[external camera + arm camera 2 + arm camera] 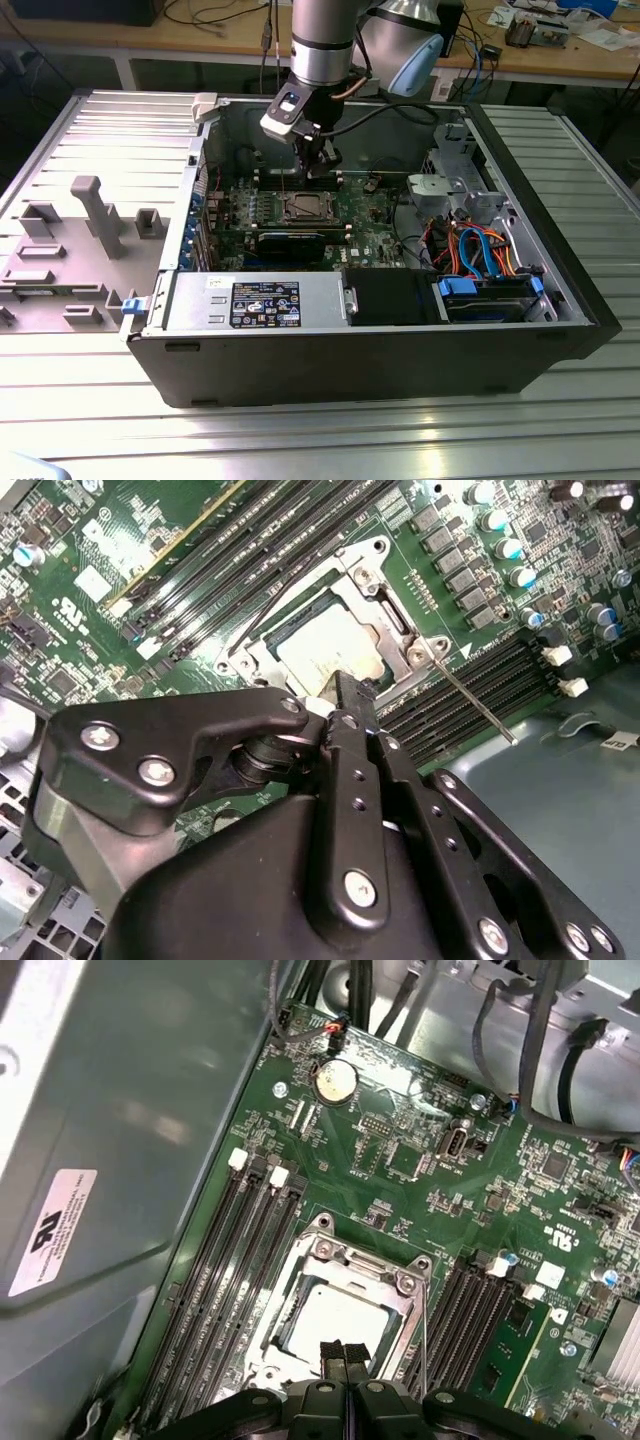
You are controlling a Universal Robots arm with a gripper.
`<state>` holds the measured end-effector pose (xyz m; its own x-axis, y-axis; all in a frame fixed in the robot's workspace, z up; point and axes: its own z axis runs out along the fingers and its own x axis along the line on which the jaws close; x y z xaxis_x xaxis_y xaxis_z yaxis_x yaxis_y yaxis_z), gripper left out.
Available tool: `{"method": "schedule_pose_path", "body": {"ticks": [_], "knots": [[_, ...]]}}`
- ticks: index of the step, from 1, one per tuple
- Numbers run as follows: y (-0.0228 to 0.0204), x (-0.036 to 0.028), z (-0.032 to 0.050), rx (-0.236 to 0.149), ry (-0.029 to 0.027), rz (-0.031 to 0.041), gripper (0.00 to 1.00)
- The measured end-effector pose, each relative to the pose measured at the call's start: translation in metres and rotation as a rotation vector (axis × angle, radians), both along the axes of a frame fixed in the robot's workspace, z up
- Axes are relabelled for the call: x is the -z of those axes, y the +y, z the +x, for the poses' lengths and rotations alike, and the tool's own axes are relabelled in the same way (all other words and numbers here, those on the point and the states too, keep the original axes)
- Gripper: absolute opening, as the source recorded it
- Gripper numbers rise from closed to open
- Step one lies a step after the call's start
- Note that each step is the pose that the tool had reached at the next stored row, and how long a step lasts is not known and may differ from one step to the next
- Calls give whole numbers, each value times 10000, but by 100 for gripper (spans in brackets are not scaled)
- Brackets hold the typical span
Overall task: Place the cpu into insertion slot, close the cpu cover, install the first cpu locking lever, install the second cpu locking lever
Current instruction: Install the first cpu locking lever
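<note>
Silvery-tan, the cpu (330, 1312) sits in the insertion slot (303, 207) framed by the cpu cover (360, 1270), and my gripper (346, 1352), fingers pinched together on nothing, hovers at its edge, where I reckon a skewed push could skid off and snag the loose lever (470, 695).

Robotics lab, electronics bench: an open desktop computer case (380, 360) lies on its side on a ribbed aluminium surface (300, 440), its green motherboard (372, 202) exposed directly below the fingers (322, 160) of an industrial robot arm (325, 40). Behind the fingers, past the case, a wooden workbench (590, 62) carries loose cables (220, 15) and small electronic parts (535, 30). Well off to the exterior view's left of the fingers, grey fixture blocks (90, 210) stand on the same surface. In the first wrist view, memory slots (225, 1280) and a coin battery (334, 1082) lie on the board near the fingers.
</note>
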<state>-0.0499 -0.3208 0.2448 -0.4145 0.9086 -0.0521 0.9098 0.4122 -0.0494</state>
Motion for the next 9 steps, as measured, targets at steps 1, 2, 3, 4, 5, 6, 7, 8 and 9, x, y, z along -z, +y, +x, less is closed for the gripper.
{"method": "schedule_pose_path", "body": {"ticks": [1, 2, 3, 4, 5, 6, 7, 8, 9], "knots": [[0, 0, 0, -66, -1, 0, 11], [0, 0, 0, -112, 0, 0, 11], [0, 0, 0, -226, 0, 0, 11], [0, 0, 0, -302, -1, 0, 11], [0, 0, 0, -363, -1, 0, 11], [0, 0, 0, -453, 0, 0, 11], [0, 0, 0, -556, -1, 0, 11], [0, 0, 0, -614, -1, 0, 11], [0, 0, 0, -670, -1, 0, 11]]}}
